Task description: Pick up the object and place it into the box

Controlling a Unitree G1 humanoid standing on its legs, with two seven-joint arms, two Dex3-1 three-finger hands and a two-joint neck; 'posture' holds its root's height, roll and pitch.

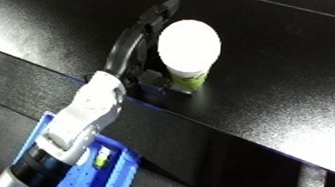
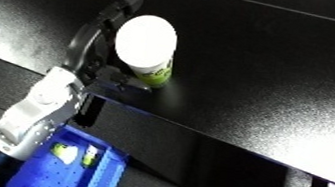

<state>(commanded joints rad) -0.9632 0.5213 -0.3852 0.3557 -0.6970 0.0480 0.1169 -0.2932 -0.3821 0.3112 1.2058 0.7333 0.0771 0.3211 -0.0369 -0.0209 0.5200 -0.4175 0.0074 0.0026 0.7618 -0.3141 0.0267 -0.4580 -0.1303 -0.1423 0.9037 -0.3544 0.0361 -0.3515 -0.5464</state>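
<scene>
While outstretched, left robot hand cups white-lidded cup.

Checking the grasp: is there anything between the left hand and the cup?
Nothing. In the right eye view the left hand curves round the cup, its fingers right beside it with no object between.

This looks like a robot test space or lab rather than a home. A bare, glossy black desk fills the upper and right part of the frame, lit by hard overhead glare. At the lower left sits a blue plastic bin with a dotted surface. The white and silver robot forearm rises from the lower left.
</scene>
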